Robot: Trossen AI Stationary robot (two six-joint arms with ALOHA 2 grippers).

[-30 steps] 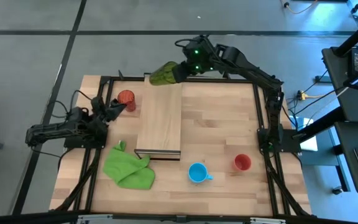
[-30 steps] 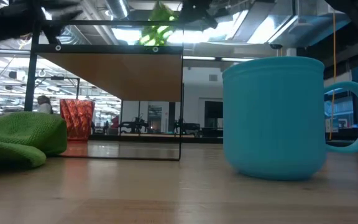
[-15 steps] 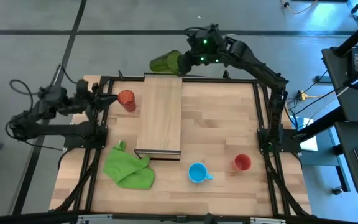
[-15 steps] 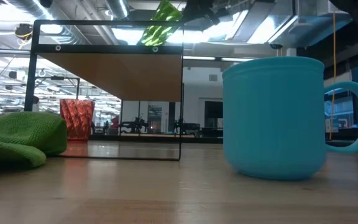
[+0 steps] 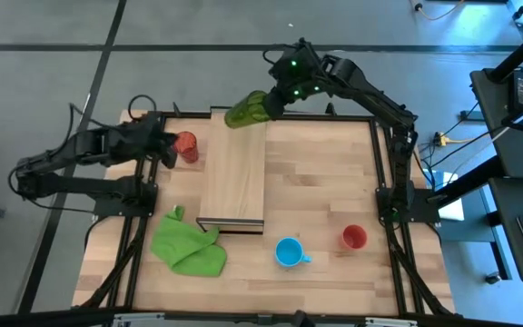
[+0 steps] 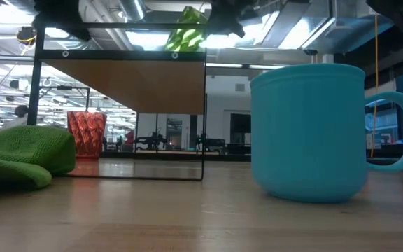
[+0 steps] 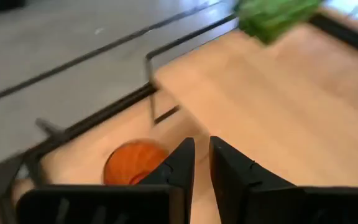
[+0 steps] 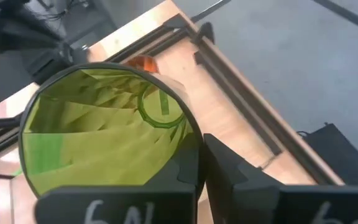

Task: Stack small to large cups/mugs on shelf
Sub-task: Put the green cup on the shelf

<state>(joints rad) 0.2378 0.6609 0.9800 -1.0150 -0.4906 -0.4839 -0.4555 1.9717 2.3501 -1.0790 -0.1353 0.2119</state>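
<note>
My right gripper (image 5: pixel 271 98) is shut on the tall translucent green tumbler (image 5: pixel 246 109), which is in the air over the far end of the shelf (image 5: pixel 232 177); it shows high up in the low view as well (image 6: pixel 187 26). The red-orange tumbler (image 5: pixel 185 145) stands on its base on the tabletop left of the shelf. My left gripper (image 7: pixel 202 155) is in the air above it with its fingers nearly together. The light-blue mug (image 5: pixel 289 252) and the small red cup (image 5: pixel 354 238) stand upright near the table's near edge. My right gripper pinches the green tumbler's wall at the rim (image 8: pixel 188 134), one finger inside the mouth and one outside. The tumbler is lifted clear and tipped almost onto its side, base toward the table's left. My left gripper is well above the red-orange tumbler (image 7: pixel 134 163), not touching it.
A crumpled green cloth (image 5: pixel 189 243) lies on the table by the shelf's near-left corner. A black metal frame (image 5: pixel 375 163) runs round the tabletop. Bare wood lies between the shelf and the right frame rail.
My right gripper carried the green tumbler out past the table's far edge, then back over the shelf's far end, still tipped. My left arm drew back toward the table's left edge, then returned above the red-orange tumbler. The cups on the table kept still.
</note>
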